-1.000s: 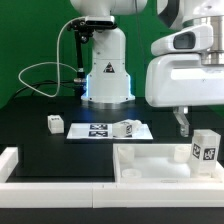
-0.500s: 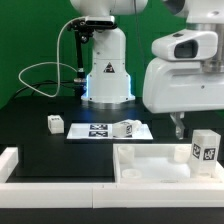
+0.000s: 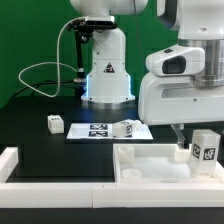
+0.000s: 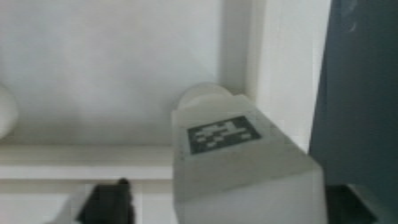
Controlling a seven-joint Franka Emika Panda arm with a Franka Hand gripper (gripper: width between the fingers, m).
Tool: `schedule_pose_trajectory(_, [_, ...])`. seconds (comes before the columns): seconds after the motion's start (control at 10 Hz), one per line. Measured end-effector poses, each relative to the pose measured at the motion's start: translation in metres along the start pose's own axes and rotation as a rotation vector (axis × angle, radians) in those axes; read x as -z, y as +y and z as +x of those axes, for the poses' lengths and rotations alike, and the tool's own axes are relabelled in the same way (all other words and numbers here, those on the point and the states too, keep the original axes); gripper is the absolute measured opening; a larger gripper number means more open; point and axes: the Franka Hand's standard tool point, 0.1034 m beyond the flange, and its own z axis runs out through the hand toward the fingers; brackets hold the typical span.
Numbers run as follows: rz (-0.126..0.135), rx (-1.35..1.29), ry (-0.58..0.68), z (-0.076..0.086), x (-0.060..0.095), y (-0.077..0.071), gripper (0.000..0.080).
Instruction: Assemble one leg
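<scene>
A leg (image 3: 207, 146), a small white block with marker tags, stands upright at the right end of the large white rimmed panel (image 3: 150, 162). My gripper (image 3: 181, 142) is low over the panel, right beside this leg on the exterior view's left. In the wrist view the leg (image 4: 233, 150) stands close between the jaws of the gripper (image 4: 222, 202). One dark finger (image 4: 114, 203) stays apart from it, so the jaws are open. The other finger is hard to tell from the dark table. A second leg (image 3: 54, 124) sits on the table. A third leg (image 3: 127, 128) lies on the marker board (image 3: 95, 130).
The robot base (image 3: 107, 72) stands at the back centre with a white cable (image 3: 40, 72) looping to the exterior view's left. A white rimmed piece (image 3: 9, 160) sits at the front left. The table is black.
My gripper has come down toward the panel and the right-hand leg, shifting slightly to the exterior view's left. The legs and panel have not moved.
</scene>
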Motion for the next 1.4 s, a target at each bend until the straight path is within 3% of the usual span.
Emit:
schedule_pose_trajectory(0.1, [0.000,-0.066,0.000,0.0000,0.0000,-0.0001,0.0311])
schedule_pose_trajectory(0.2, [0.000,-0.113,0.000,0.0000,0.0000,-0.0001,0.0284])
schedule_pose_trajectory(0.5, [-0.001,-0.363,0.007,0.0008,-0.0010,0.0006,0.0284])
schedule_pose_trajectory(0.8, [0.003,-0.775,0.040,0.0028,-0.0008,0.0016,0.0285])
schedule_pose_trajectory(1.1, [0.053,-1.339,0.081,0.0026,-0.0018,-0.0003,0.0285])
schedule_pose_trajectory(1.2, [0.078,-1.417,0.099,0.0009,-0.0019,-0.0007,0.0285])
schedule_pose_trajectory(1.4, [0.076,-1.376,0.101,0.0002,-0.0023,-0.0006,0.0286])
